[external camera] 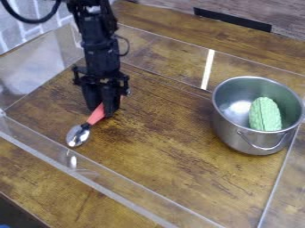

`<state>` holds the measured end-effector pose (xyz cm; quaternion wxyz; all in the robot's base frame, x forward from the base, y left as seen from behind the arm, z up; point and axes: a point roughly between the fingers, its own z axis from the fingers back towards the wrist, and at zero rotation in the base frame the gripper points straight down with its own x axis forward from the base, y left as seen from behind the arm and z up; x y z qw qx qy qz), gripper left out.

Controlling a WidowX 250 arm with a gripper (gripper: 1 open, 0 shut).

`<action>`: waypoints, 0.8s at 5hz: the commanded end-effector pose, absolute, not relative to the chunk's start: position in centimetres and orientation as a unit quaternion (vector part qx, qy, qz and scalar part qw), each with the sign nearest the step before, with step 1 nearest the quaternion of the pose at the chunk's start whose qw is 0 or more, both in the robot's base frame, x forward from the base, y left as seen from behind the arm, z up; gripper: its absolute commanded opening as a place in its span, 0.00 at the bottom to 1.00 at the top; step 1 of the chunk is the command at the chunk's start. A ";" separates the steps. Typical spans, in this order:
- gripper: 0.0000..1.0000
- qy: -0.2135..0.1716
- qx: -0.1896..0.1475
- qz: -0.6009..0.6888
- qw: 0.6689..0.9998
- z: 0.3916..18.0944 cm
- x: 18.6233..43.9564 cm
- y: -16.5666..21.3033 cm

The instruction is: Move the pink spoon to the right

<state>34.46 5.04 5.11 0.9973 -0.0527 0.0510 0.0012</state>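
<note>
The pink spoon (86, 126) lies tilted at the left of the wooden table, its pinkish-red handle up and its silver bowl low, near the wood. My gripper (103, 109) points straight down and is shut on the handle. The black fingers hide part of the handle. I cannot tell whether the spoon's bowl still touches the table.
A steel pot (229, 126) stands at the right with a green ridged object (266, 113) inside it. Low clear plastic walls (119, 183) fence the work area at the front and the left. A bright reflection strip (208, 69) stands at the back.
</note>
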 end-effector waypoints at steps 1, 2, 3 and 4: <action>0.00 0.001 -0.039 0.004 0.999 10.5 34.6 3.6; 0.00 -0.001 -0.040 0.011 0.999 12.4 34.5 0.0; 0.00 -0.001 -0.046 0.040 0.998 12.6 34.9 -3.9; 0.00 -0.004 -0.054 0.074 0.996 12.4 35.1 -7.5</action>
